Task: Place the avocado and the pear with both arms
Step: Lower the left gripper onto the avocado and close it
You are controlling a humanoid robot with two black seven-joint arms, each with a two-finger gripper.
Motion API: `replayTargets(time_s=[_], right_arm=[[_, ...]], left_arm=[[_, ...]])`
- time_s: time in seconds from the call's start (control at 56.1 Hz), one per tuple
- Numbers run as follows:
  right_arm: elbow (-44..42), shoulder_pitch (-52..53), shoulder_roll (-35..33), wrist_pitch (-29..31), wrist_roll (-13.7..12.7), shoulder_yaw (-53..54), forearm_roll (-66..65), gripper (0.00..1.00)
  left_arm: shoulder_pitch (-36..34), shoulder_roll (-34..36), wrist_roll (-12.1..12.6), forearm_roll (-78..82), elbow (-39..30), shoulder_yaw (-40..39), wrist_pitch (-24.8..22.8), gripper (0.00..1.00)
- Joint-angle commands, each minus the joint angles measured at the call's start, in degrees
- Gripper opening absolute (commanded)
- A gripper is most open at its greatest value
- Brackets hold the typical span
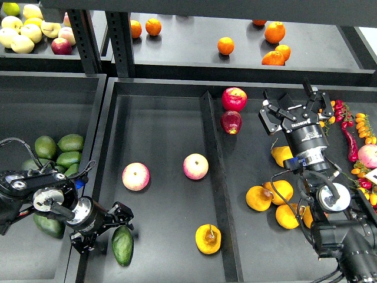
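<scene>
The avocado (122, 245) lies on the black tray floor at the front left of the middle tray. My left gripper (113, 225) is open just left of and above it, fingers apart, not holding it. The pear (208, 238), yellow-orange with a brown blotch and stem, lies at the front of the same tray near the divider. My right gripper (293, 109) is open and empty, raised over the right compartment, far from the pear.
Two pink-yellow apples (135, 176) (195, 166) lie mid-tray. A divider (215, 177) splits the tray. Other avocados (59, 153) fill the left bin. Yellow pears (277, 197) and red apples (234, 99) lie in the right compartment. Oranges (224, 45) sit on the back shelf.
</scene>
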Motion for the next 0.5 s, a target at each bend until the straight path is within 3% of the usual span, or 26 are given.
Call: replayTargets(time_s=[0.0, 0.481], right_arm=[[0.0, 0.0, 0.0, 0.0, 0.0, -0.1, 0.0, 1.0], [0.0, -0.1, 0.0, 0.0, 0.0, -0.1, 0.0, 1.0]], left_arm=[[0.0, -0.2, 0.0, 0.0, 0.0, 0.1, 0.0, 0.99], [-2.2, -1.2, 0.0, -0.1, -0.5, 1.5, 0.0, 0.99]])
